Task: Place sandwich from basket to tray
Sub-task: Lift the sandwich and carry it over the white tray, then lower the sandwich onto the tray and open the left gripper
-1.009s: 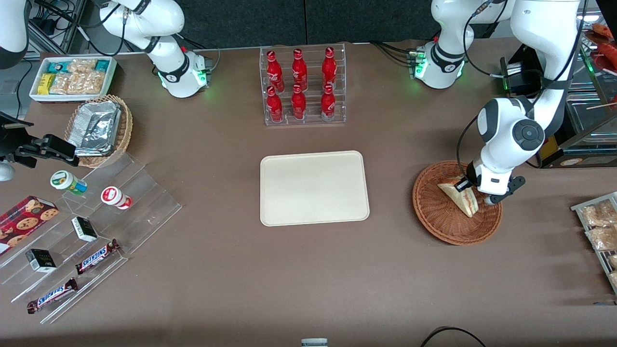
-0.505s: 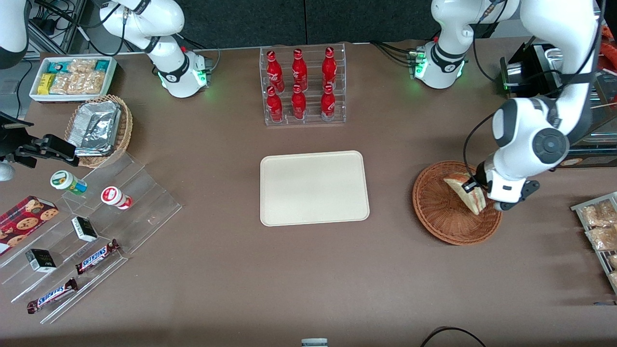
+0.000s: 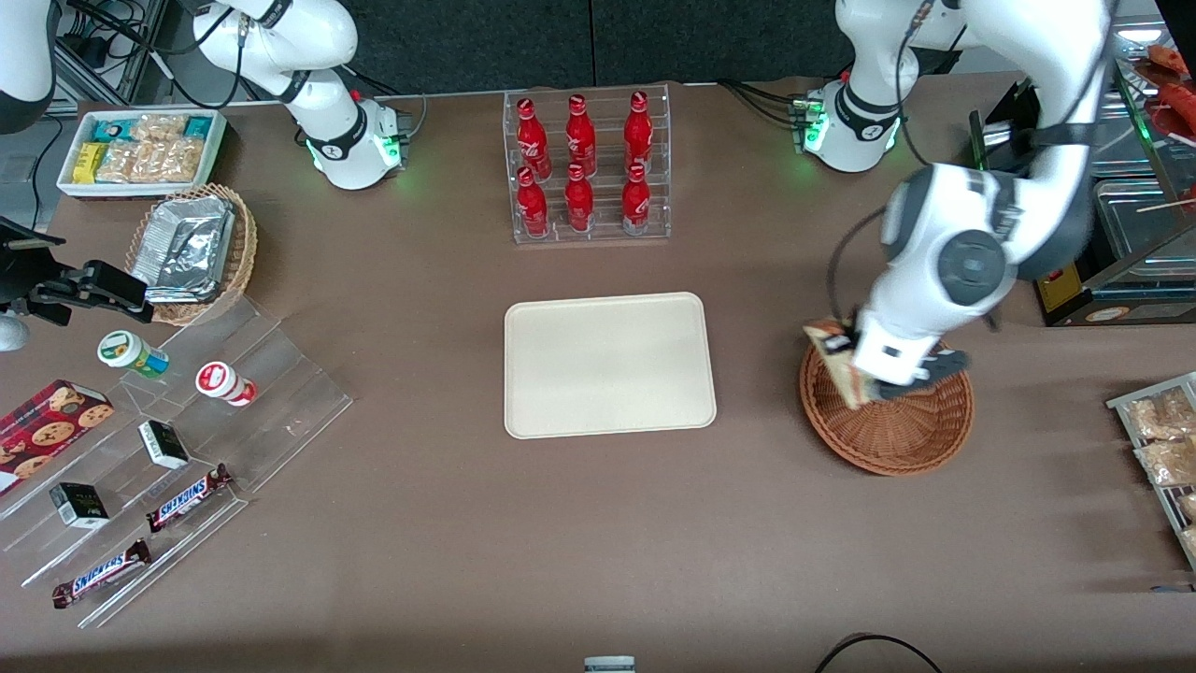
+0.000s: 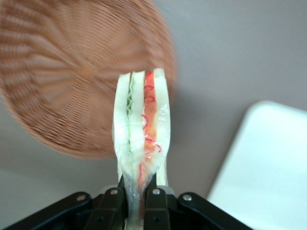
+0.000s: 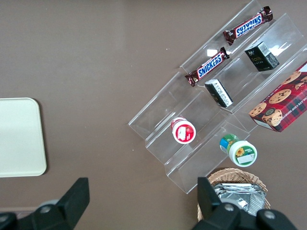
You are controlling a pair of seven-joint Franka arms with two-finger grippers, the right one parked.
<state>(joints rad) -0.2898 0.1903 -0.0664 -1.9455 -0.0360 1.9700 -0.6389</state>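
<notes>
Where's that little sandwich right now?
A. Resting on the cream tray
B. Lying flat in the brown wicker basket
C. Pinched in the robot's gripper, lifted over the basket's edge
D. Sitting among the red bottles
C: the sandwich is clamped between the fingers of the gripper and hangs above the rim of the basket on the side toward the tray, which has nothing on it.
</notes>
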